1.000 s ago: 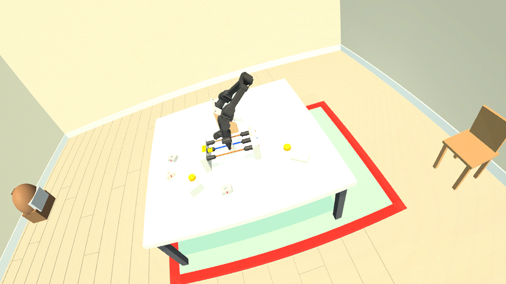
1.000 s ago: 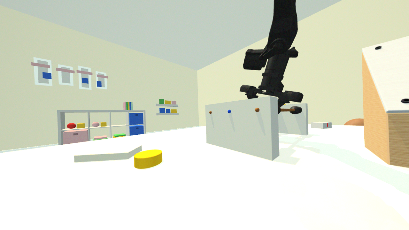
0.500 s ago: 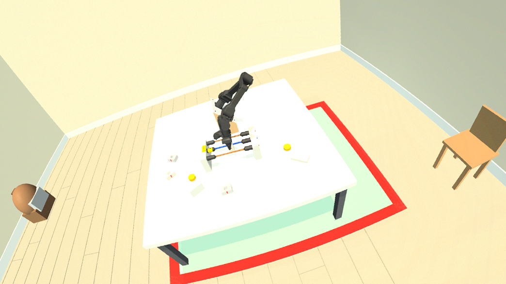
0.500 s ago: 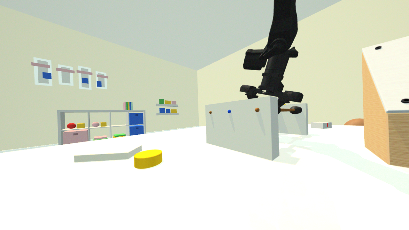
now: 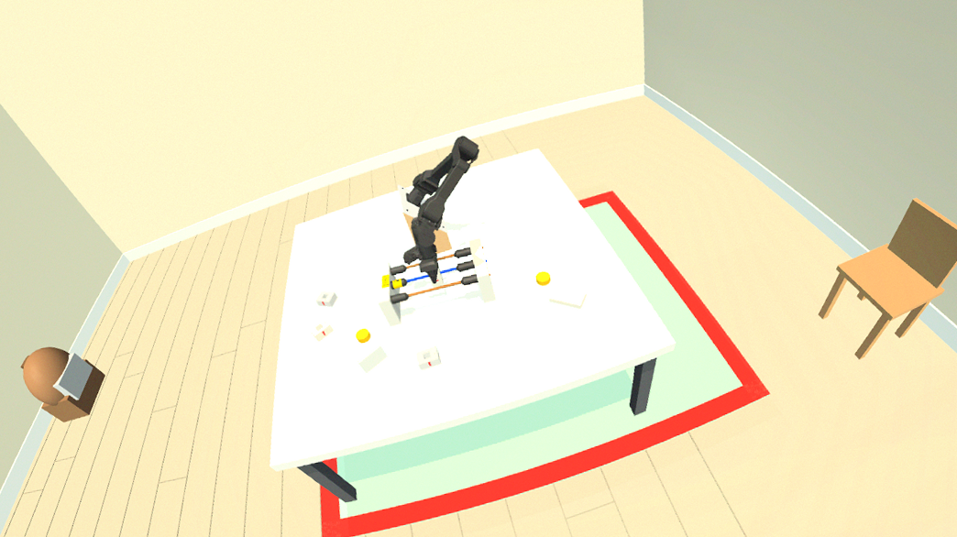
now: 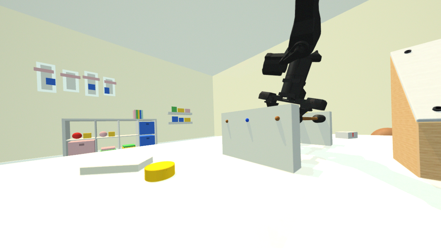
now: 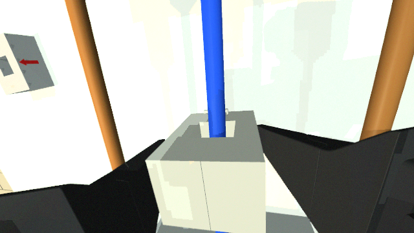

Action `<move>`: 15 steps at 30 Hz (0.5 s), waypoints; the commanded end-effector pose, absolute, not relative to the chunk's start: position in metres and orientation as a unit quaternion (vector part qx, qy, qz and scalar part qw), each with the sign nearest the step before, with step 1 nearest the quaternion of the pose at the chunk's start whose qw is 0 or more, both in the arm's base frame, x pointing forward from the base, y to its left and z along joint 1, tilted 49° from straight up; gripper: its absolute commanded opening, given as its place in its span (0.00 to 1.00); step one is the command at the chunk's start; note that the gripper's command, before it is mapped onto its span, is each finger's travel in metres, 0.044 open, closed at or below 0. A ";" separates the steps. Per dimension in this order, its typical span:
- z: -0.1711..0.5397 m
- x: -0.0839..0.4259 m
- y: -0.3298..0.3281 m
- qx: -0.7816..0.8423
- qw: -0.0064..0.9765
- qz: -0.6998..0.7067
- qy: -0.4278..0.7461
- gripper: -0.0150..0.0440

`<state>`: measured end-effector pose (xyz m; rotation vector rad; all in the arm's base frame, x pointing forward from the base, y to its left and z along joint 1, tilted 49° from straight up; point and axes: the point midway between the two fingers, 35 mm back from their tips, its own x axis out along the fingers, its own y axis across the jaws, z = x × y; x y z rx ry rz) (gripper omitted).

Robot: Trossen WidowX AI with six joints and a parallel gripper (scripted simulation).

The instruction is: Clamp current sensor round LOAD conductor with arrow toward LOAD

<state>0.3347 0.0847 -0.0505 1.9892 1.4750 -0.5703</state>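
Note:
The pale grey current sensor (image 7: 233,191) is round the blue conductor (image 7: 215,58) (image 5: 449,271), which passes through its square window. Its two halves meet at a thin seam; I cannot tell whether it is latched. No arrow shows on its visible faces. My gripper (image 7: 211,138) (image 5: 433,275) is shut on the sensor, one black finger on each side. In the exterior view its fingertips are hidden behind the rack's end panel (image 6: 258,138). A yellow marker (image 5: 385,281) stands at the left end of the blue conductor; its lettering is not legible.
Orange conductors (image 7: 97,87) (image 7: 385,65) run on both sides. Other sensors (image 5: 326,299) (image 5: 322,331) (image 5: 429,359) stand on the table. Yellow discs (image 5: 363,335) (image 5: 543,278) (image 6: 159,171) lie beside pale plates (image 5: 372,358) (image 5: 568,298). A wooden block (image 6: 407,147) stands near the arm.

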 end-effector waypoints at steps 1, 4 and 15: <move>-0.051 0.335 0.085 0.748 0.296 -0.214 0.555 0.45; -0.051 0.335 0.085 0.746 0.295 -0.216 0.557 0.35; -0.051 0.333 0.084 0.741 0.292 -0.222 0.562 0.25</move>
